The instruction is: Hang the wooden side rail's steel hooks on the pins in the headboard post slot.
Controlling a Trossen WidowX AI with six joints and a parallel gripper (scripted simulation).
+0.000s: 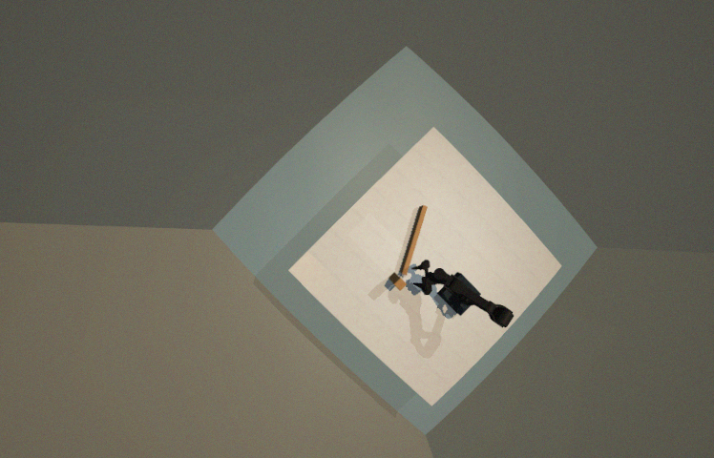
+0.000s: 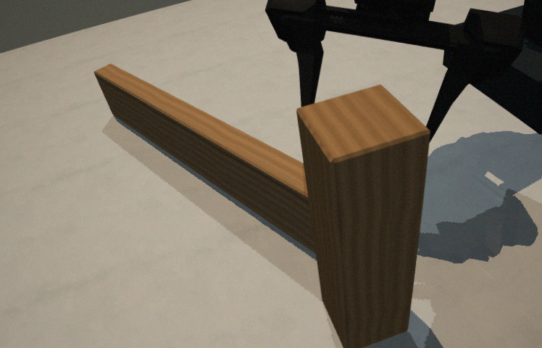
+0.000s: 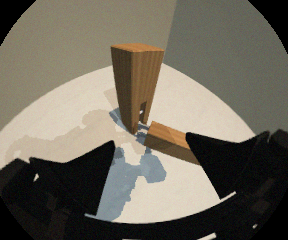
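Fingers: your gripper stood wide, holding nothing.
Table: pale, right of center from above.
Walls: plain, dull.

From up here I see the dark arm stretched from its rounded end at the lower right of the top view toward the frame's middle, slanting up and left. Its gripper is wide open, with nothing between the fingers. In the exterior view, at the upper right, both fingers point down, well apart, their tips partly hidden. In the wrist view, one dark finger angles in from the lower left, the other from the lower right.
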